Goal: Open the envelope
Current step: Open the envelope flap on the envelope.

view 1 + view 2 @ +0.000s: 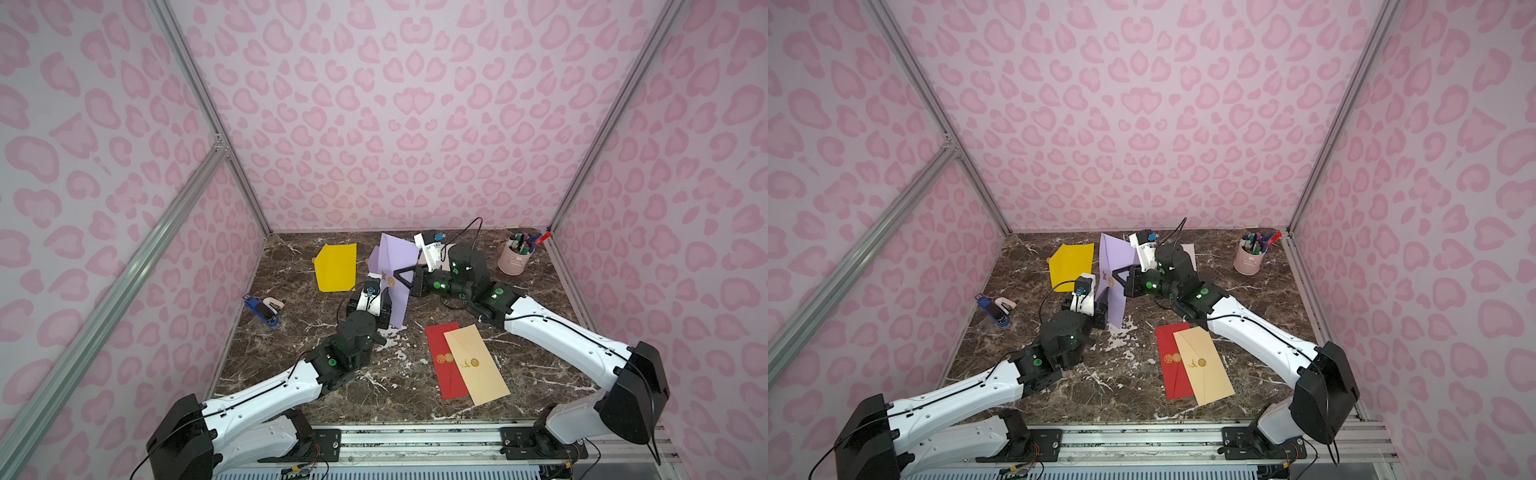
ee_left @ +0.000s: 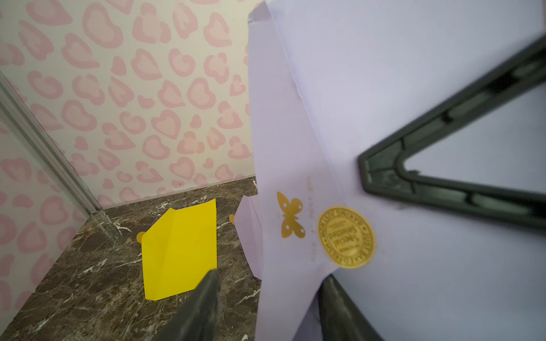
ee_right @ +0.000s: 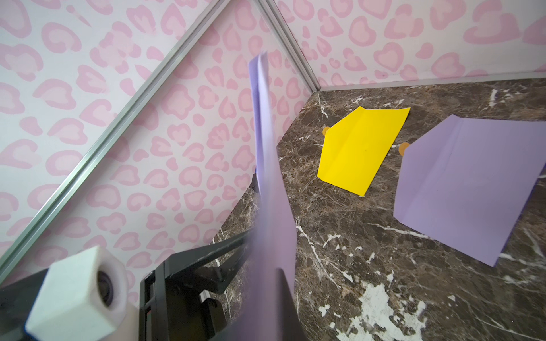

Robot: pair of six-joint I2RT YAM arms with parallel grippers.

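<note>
1. Standing upright over the far middle of the marble table (image 1: pixel 374 386), the lavender envelope (image 1: pixel 395 257) is seen edge-on from the right wrist view
2. It is clamped by the right gripper (image 3: pixel 264 254), whose jaws are pressed together on the envelope's body from the right
3. The left gripper (image 2: pixel 270 276) is released, with its fingers (image 2: pixel 206 301) apart and the pointed tip of the flap lying between them; whether the paper is touched cannot be told
4. A gold seal (image 2: pixel 345 237) and a gold butterfly (image 2: pixel 291 215) are carried on the flap close to its tip
5. A yellow envelope (image 1: pixel 336 268) is laid flat to the left, and a second lavender envelope (image 3: pixel 461 183) lies flat beside it
6. Nearer and to the right, a cream envelope (image 1: pixel 473 361) is laid partly over a red envelope (image 1: pixel 440 353)
7. A pink cup of pens (image 1: pixel 515 257) is placed in the far right corner, and a stapler (image 1: pixel 264 309) at the left edge
</note>
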